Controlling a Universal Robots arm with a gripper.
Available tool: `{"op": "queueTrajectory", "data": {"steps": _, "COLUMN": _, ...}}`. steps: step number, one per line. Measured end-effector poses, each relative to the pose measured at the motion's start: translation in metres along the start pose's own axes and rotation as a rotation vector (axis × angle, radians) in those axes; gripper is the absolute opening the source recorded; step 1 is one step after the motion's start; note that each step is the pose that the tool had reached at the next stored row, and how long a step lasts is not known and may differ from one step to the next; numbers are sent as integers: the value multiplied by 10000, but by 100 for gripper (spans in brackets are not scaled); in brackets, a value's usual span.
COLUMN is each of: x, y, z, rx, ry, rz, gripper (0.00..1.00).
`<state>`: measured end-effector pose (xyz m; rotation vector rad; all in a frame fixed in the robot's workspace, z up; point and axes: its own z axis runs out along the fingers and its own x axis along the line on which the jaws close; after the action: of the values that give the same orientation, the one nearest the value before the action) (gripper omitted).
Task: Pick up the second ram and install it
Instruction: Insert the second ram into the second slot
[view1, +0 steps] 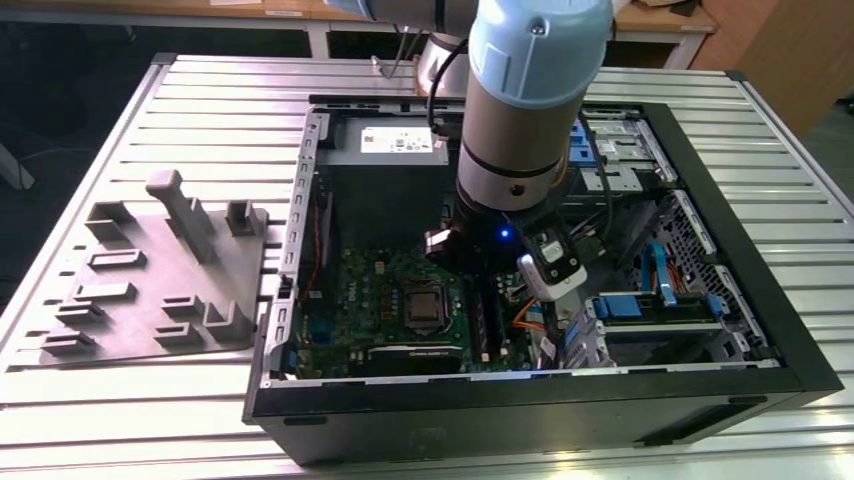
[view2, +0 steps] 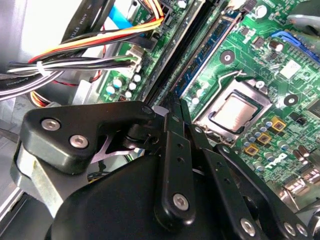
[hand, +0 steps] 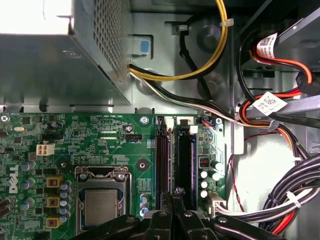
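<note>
The gripper (hand: 175, 194) (view2: 173, 101) is hanging low inside the open computer case (view1: 534, 405), directly over the memory slots of the green motherboard (hand: 115, 140). Its two fingers are standing drawn together, pinching the upper edge of the second ram (view2: 207, 48) (hand: 172, 160) with no open gap showing between them. The second ram is standing on edge in line with a slot. Its long axis is running parallel to the black slot rails and straight out from the fingertips, so that in both wrist views the thin board is pointing away from the gripper toward the far latches. In the second wrist view its dark blue-green face is showing obliquely between the rails; in the first wrist view it is appearing edge-on as a narrow pale strip. Whether it is sitting fully home in the slot cannot be told. The processor socket (hand: 102, 202) is lying just beside the gripper on one flank of the slots, and bundled cables (hand: 295, 195) are running near it on the opposite flank. The metal power supply box (hand: 50, 65) is sitting beyond the far end of the slots. Well apart from the gripper — outside the case, toward the exterior view's left — the grey fixture plate (view1: 147, 290) is resting on the slatted table (view1: 120, 400).
</note>
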<state>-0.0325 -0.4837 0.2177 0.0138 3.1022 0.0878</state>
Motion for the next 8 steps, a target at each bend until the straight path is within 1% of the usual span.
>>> {"op": "queueTrajectory", "data": {"steps": 3, "x": 1, "y": -2, "z": 25, "rx": -2, "ry": 0, "rz": 0, "gripper": 11}}
{"op": "queueTrajectory", "data": {"steps": 8, "x": 1, "y": -2, "z": 27, "rx": 0, "ry": 1, "rz": 0, "gripper": 11}}
